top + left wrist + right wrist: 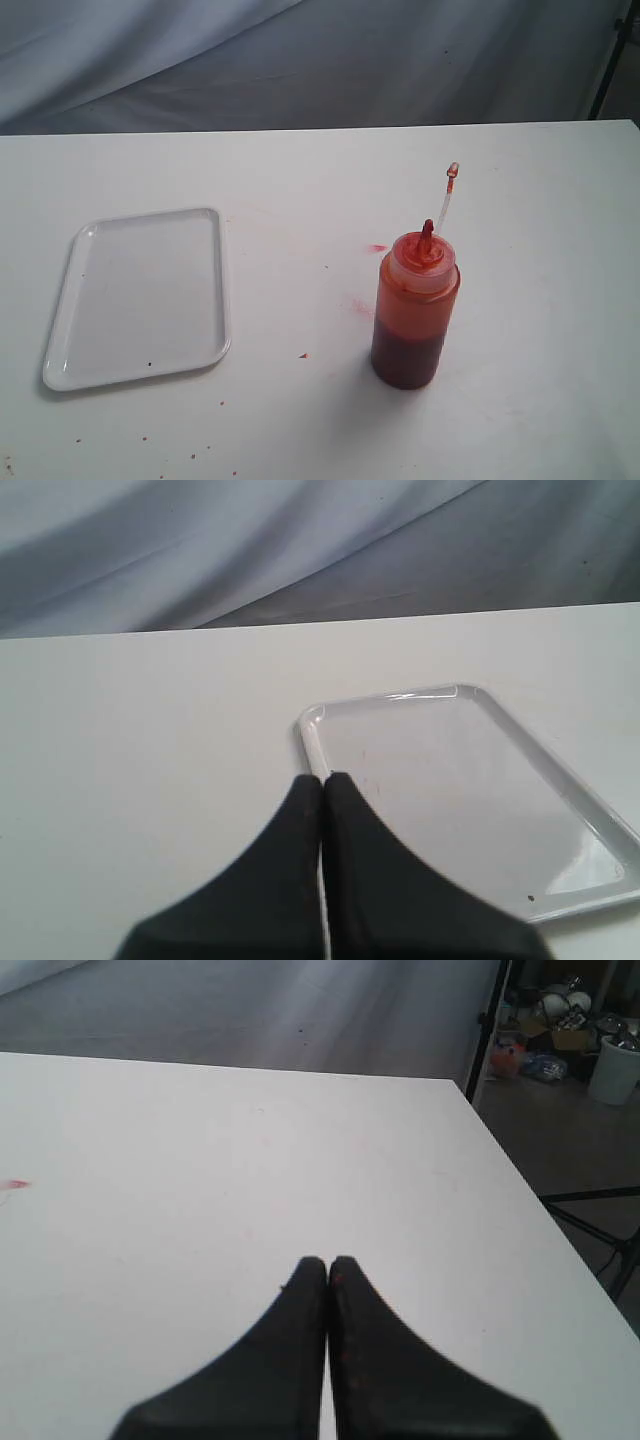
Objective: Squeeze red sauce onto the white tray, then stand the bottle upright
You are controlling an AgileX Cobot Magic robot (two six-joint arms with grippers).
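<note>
The bottle stands upright on the white table, right of centre, its red nozzle up and a thin clear tether with a tiny cap sticking out above it. Dark red sauce fills its lower part. The white tray lies flat to the left with no glossy sauce on it; it also shows in the left wrist view as the tray. My left gripper is shut and holds nothing, its tips near the tray's corner. My right gripper is shut and holds nothing, over bare table. Neither arm shows in the exterior view.
Faint dried red smears and specks mark the table between tray and bottle. The table's right edge drops to a floor with a stand and clutter. Grey cloth hangs behind the table's far edge.
</note>
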